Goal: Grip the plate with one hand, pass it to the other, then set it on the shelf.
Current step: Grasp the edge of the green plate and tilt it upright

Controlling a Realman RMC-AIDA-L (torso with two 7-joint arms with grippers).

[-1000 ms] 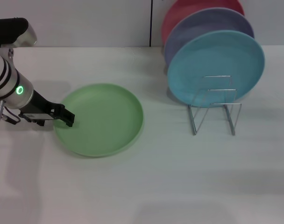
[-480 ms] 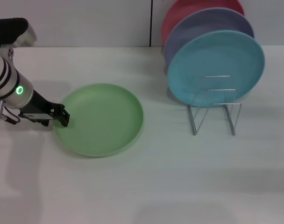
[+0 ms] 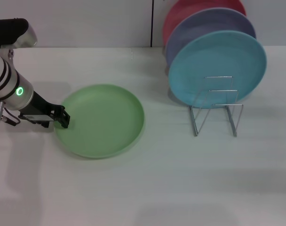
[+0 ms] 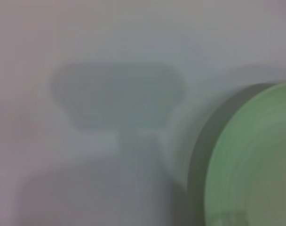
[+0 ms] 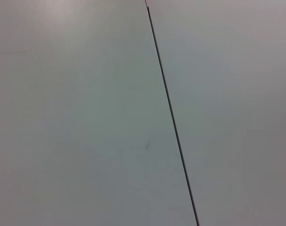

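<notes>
no readable text, labels, brands or numbers anywhere, only a small glowing green ring sign (image 3: 20, 91) on the left arm's silver wrist section, near the bench's left edge

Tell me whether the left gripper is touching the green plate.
Cannot tell. In the head view the left gripper sits at the plate's left rim, overlapping its edge, but no view shows contact or a gap plainly.

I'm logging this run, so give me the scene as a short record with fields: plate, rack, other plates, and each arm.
plate: green plate, flat on the table
rack: wire rack, front slots empty
other plates: blue plate, lavender plate, red plate, upright behind it
left gripper: at the green plate's left rim
right arm: out of view
</notes>
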